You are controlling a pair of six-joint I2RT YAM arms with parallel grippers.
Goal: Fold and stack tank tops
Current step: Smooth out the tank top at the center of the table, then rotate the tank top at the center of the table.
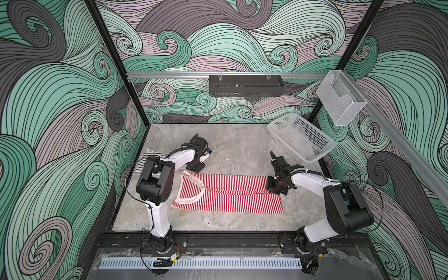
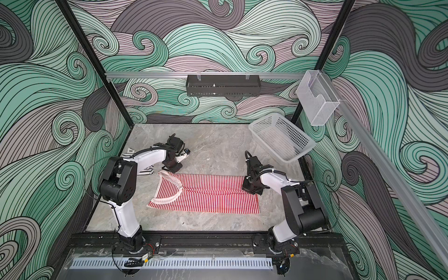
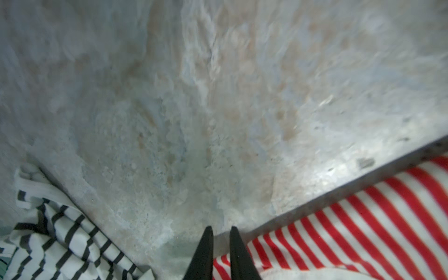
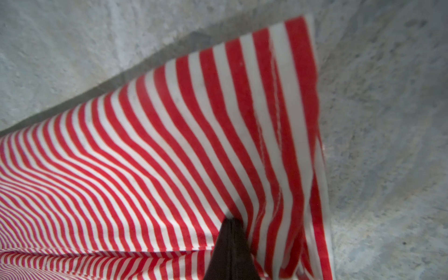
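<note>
The red-and-white tank top [image 1: 230,194] [image 2: 208,194] lies spread across the middle of the table, cream-trimmed straps toward the left, with a lengthwise crease along its middle. My left gripper [image 1: 195,167] [image 3: 221,229] is at its far edge near the straps. The fingers stand nearly together with no cloth held between them. My right gripper [image 1: 275,190] [image 4: 231,219] is shut on the hem at the right end, and the cloth [image 4: 169,145] rises in a tent toward it. The black-and-white tank top [image 1: 139,167] [image 3: 60,242] lies crumpled at the left, mostly hidden behind my left arm.
A white perforated basket [image 1: 278,128] stands tilted at the far right corner of the table. A black rack [image 1: 244,84] hangs on the back rail, and a clear box [image 1: 340,97] on the right rail. Patterned walls close in the grey table [image 1: 242,145].
</note>
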